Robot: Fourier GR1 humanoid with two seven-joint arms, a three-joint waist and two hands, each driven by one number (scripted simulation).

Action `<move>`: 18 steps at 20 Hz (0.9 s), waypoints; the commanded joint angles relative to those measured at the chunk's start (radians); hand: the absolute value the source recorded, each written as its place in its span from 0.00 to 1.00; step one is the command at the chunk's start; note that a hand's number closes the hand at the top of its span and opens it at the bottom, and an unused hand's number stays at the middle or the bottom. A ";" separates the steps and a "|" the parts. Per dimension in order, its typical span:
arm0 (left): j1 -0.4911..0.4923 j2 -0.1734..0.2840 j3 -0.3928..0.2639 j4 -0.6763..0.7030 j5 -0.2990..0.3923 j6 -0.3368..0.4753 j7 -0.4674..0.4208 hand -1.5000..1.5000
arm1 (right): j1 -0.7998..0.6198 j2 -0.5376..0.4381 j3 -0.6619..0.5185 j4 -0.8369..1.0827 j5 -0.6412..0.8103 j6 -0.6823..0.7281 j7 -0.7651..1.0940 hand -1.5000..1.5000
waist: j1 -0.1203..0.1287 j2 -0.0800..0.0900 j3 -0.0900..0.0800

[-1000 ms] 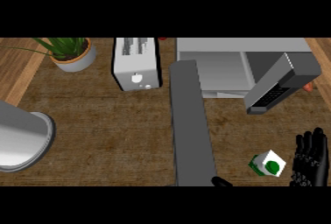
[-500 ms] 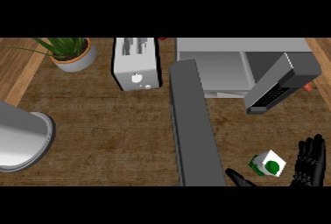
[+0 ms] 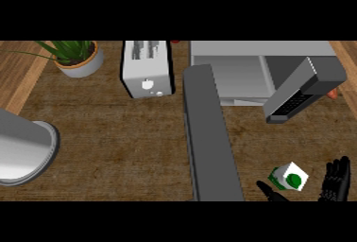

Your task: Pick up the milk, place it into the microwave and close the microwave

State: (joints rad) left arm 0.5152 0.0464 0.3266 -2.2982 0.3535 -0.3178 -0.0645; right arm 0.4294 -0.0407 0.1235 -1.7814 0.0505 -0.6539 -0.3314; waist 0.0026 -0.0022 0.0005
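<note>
Near the lower right corner of the head view, the milk sits on the brown counter, a small white carton with a green spot on its face and green on its left side, turned corner-on. The right hand comes up from the bottom edge with the carton between its parts: the fingers stand fairly straight just to the carton's right, with a strip of counter showing between them and the carton, and the thumb pokes up just below and to the carton's left. The hand is spread wide and holds nothing; I cannot tell whether the thumb touches the carton.

Up the view from the milk is the microwave, a grey box against the back edge with its pale inside showing. Its control panel stands at the front right, dark keypad on its lower end. The open door, a long dark grey slab, runs from the bottom edge up to the microwave's front left corner; the left hand cannot be made out.

Left of the door a white toaster stands upright near the back edge. Farther left a potted plant sits in a pale pot. A big metal pot lies at the left edge, well apart from the milk.
</note>
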 commanded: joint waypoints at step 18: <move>0.038 -0.022 0.118 0.012 0.082 -0.103 -0.017 0.00 | -0.173 0.040 -0.216 0.591 -0.181 0.153 -0.455 0.00 | 0.006 0.001 -0.001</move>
State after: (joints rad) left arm 0.5387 0.0094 0.3663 -2.3375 0.3759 -0.3601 -0.0339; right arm 0.3251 -0.0164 -0.0684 -1.2875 -0.1437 -0.4692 -0.7474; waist 0.0051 -0.0012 0.0004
